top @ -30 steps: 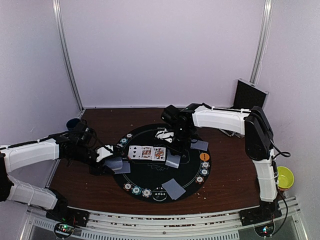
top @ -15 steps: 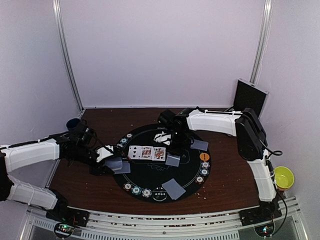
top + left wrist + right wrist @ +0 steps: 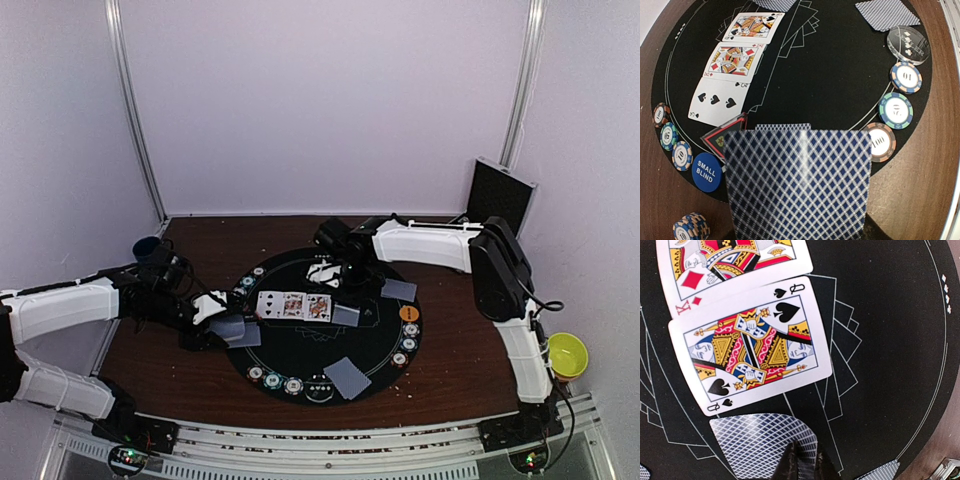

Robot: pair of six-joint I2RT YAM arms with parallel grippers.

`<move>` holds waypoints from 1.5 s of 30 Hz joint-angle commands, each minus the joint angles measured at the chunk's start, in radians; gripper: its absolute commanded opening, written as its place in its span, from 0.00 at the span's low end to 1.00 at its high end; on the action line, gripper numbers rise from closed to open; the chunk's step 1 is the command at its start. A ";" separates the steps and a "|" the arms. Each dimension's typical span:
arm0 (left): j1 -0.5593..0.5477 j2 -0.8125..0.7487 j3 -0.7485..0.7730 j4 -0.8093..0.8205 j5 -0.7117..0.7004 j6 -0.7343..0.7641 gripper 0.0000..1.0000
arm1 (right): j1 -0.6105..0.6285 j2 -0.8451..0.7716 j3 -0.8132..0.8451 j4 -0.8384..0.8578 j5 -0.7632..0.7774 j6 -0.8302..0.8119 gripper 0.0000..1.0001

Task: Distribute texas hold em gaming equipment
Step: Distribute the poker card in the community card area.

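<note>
Left tool (image 3: pixel 216 322) sits at the left edge of the round black mat (image 3: pixel 300 350), clenched on a diamond-backed card (image 3: pixel 797 185). The card hangs flat over the mat's rim, right in front of the wrist camera. Peeking out past its far edge is the red triangle marker (image 3: pixel 721 137), with the blue SMALL BLIND disc (image 3: pixel 706 171) just beside it on the mat's border.

In the middle of the mat is a row of three face-up cards, edge to edge: three of spades (image 3: pixel 720 102), king of diamonds (image 3: pixel 735 60), queen of spades (image 3: pixel 752 347).

The right tool (image 3: pixel 805 469) hovers at the queen's free end. Its dark tips are close together over a second face-down card (image 3: pixel 762 442), its corner bent up at the tips, just beside the queen. Gripping or let go? Cannot tell from here.

Striped chips (image 3: pixel 895 110) line the mat's near rim, with a clear dealer puck (image 3: pixel 908 43) next to them. A short chip stack (image 3: pixel 690 227) stands off the mat on the brown surface (image 3: pixel 160 370). The orange disc (image 3: pixel 409 313) is on the mat's right rim. Two spare face-down cards lie on the mat, one at its near rim (image 3: pixel 347 377), one at its right rear (image 3: pixel 398 290).
</note>
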 commanded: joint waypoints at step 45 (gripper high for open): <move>-0.003 -0.015 -0.005 0.032 0.004 -0.014 0.53 | 0.100 -0.352 -0.420 0.289 0.239 0.212 0.97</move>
